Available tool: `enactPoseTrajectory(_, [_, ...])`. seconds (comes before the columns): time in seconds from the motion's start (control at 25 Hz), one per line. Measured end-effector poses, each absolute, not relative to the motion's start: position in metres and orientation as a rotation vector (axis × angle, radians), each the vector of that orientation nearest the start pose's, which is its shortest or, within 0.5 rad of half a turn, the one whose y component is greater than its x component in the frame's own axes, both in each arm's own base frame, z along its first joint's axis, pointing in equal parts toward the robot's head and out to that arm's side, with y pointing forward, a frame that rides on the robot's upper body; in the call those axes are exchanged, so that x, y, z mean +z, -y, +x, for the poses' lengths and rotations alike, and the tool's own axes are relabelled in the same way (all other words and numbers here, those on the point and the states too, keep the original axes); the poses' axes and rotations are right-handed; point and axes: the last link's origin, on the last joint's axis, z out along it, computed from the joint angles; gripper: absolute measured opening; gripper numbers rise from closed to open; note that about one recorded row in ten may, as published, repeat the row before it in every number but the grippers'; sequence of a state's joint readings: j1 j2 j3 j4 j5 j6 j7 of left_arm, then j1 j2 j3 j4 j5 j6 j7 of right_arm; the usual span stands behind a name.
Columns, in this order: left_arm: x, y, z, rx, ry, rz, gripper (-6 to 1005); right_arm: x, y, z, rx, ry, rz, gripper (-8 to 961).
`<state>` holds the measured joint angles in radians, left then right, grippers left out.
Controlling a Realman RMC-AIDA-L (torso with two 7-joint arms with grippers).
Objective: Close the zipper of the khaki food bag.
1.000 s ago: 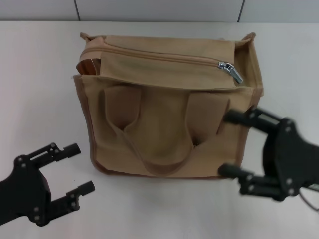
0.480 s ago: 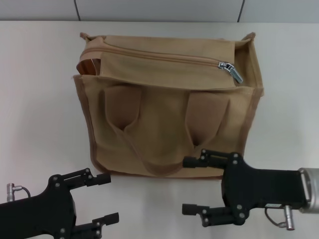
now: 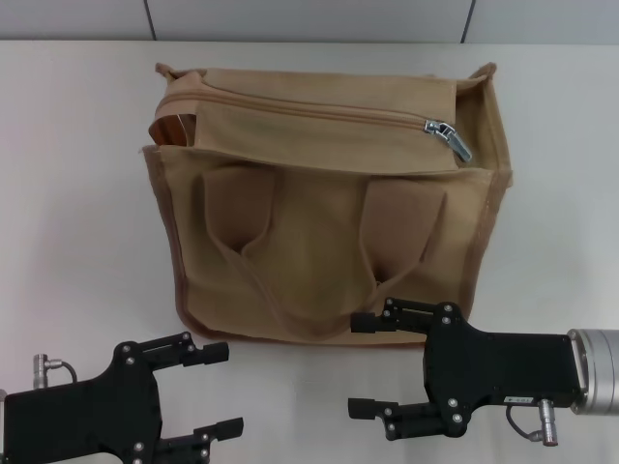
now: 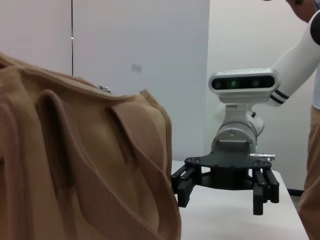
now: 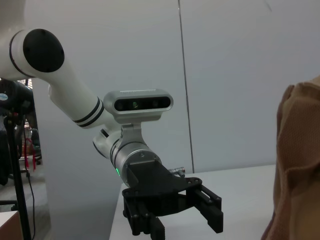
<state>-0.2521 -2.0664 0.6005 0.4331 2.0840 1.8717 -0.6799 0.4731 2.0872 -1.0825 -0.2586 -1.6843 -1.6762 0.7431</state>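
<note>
both jaws open, near side of khaki food bag (image 3: 329, 222)

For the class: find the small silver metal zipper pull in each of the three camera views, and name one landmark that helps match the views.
Head view: the small silver metal zipper pull lies at the bag top's right end.
Left wrist view: a small silver glint on the bag's top edge, probably the pull.
Right wrist view: not in it.
Shared landmark: the boxy tan canvas bag, in all three.

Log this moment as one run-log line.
left gripper: open, near table edge | right gripper: open, before bag | tan canvas food bag: upright | khaki zipper: silver pull tab at right end
</note>
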Motion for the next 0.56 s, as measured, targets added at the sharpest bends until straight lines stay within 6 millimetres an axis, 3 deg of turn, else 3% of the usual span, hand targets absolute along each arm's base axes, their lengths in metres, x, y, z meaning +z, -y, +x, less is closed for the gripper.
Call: enactPoseTrajectory(0.56, [-0.02, -0.1892, -0.3163, -0.943, 0.18, -2.776, 693, -0.0763, -0.2396, 0.2551, 1.032, -0.141, -2.916, 800])
